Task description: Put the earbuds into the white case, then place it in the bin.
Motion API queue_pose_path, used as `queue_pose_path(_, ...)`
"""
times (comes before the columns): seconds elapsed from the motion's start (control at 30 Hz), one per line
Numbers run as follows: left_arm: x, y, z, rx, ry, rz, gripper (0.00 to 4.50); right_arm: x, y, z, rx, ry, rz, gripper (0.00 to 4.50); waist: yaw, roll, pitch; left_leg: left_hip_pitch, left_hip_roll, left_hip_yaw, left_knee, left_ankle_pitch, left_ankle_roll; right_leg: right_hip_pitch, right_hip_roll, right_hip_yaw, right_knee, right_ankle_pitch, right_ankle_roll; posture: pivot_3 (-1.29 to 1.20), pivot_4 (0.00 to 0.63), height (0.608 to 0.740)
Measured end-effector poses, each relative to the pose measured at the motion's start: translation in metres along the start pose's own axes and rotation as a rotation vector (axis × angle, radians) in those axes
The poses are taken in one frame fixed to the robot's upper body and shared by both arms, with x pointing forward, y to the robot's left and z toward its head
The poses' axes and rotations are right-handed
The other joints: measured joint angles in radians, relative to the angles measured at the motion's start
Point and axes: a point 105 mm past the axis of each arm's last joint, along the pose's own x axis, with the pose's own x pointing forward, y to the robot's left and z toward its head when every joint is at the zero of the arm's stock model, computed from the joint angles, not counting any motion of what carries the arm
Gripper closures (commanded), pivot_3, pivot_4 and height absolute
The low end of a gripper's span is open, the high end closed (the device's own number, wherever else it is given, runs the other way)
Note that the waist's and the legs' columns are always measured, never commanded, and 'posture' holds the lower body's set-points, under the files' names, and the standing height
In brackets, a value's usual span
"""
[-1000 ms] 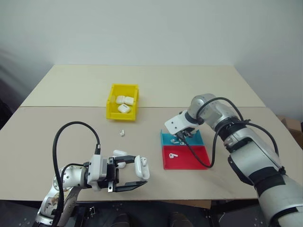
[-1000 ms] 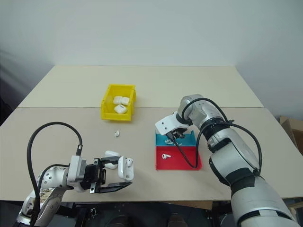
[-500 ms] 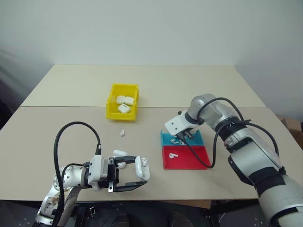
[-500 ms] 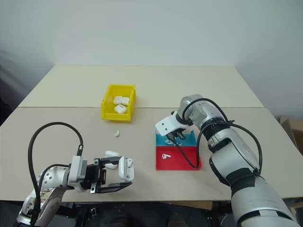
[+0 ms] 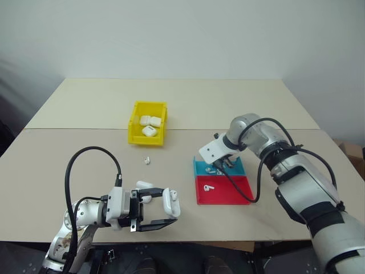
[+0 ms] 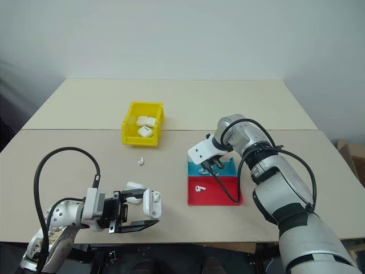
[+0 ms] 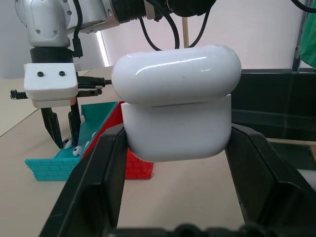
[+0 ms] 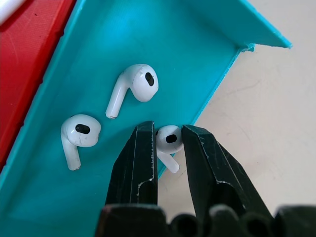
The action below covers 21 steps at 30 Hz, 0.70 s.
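Nearest, the left gripper (image 5: pixel 165 214) lay level over the front of the table (image 5: pixel 68 154), pointing toward the robot's right, jaws clamped on a white case (image 7: pixel 177 103); case held with its long axis crosswise between the fingers, lid hinged wide open on top; another case (image 5: pixel 144 185) lay on the table just behind it; no writing readable on either. Further out, a flat red tray (image 5: pixel 228 193) held one earbud (image 5: pixel 208 186); touching its far edge, a teal tray (image 8: pixel 98 59) held two loose earbuds (image 8: pixel 133 84), stems pointing roughly the same way; the right gripper (image 8: pixel 165 140) pointed steeply down at that tray's edge, jaws closed on a third earbud (image 8: pixel 169 138), its stem hanging past the tray wall. A lone earbud (image 5: pixel 146 160) lay on the table between the grippers and the bin (image 5: pixel 136 130). Farthest, the yellow bin held three white cases (image 5: pixel 149 123).
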Motion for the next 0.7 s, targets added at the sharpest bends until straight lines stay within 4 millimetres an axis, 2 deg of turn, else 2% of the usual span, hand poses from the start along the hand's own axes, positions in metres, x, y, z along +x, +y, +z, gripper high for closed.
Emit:
queue_pose_path(0.27,0.0,0.001,0.001,0.005,-0.001,-0.003,1.74,-0.001,0.002,0.002,0.019,-0.027,-0.004,3.61,0.001,0.0,0.0,0.0,0.0,0.0,0.0,0.0,0.0,0.0,0.0,0.0,0.0,0.0,0.0,0.0,0.15,0.74)
queue_pose_path(0.37,0.001,0.003,0.003,0.014,-0.008,-0.004,1.74,-0.013,-0.001,0.005,0.051,-0.073,-0.039,3.61,0.001,0.0,0.0,0.0,0.0,0.0,0.0,0.0,0.0,0.0,0.0,0.0,0.0,0.0,0.0,0.0,0.15,0.74)
queue_pose_path(0.47,0.004,0.007,0.009,0.027,-0.035,-0.003,1.74,-0.038,-0.006,0.008,0.125,-0.139,-0.12,3.61,0.005,0.0,0.0,0.0,0.0,0.0,0.0,0.0,0.0,0.0,0.0,0.0,0.0,0.0,0.0,0.0,0.15,0.74)
queue_pose_path(0.6,0.01,0.015,0.018,0.045,-0.082,-0.003,1.74,-0.087,-0.006,0.018,0.321,-0.312,-0.285,3.61,0.016,0.0,0.0,-0.001,0.0,0.0,0.0,0.0,0.0,0.0,0.0,0.0,0.0,0.0,0.0,0.0,0.15,0.74)
queue_pose_path(0.7,0.015,0.022,0.027,0.049,-0.127,-0.003,1.74,-0.133,0.0,0.031,0.523,-0.494,-0.414,3.61,0.028,0.0,0.0,-0.001,0.0,0.0,0.0,0.0,0.0,0.0,0.0,0.0,0.0,0.0,0.0,0.0,0.15,0.74)
